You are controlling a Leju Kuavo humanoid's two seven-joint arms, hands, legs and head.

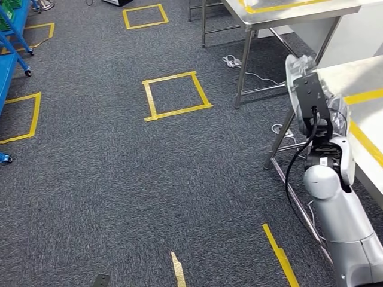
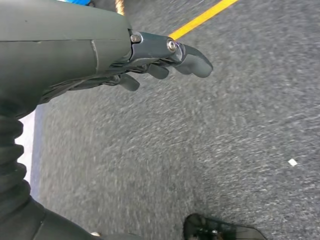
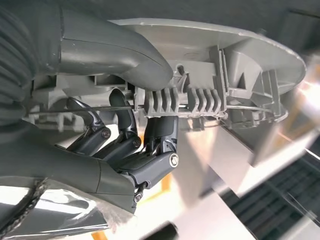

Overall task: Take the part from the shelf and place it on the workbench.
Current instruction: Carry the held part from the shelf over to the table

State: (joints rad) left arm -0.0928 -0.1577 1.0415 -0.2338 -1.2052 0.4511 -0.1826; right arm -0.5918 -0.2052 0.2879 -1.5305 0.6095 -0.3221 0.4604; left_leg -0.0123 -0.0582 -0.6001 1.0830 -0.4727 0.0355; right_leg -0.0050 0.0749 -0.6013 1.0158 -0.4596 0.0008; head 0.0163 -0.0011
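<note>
The right hand [image 3: 124, 145] clamps the grey plastic part [image 3: 226, 70], thumb over and fingers under so it rides steady, raised just beside the tabletop [image 1: 361, 119]; the left hand [image 2: 166, 60] hangs over carpet, fingers loosely apart, holding nothing

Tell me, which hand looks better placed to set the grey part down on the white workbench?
The right hand. It already holds the grey part, and its arm reaches toward the white workbench on the robot's right. The left hand holds nothing and hangs over the carpet.
</note>
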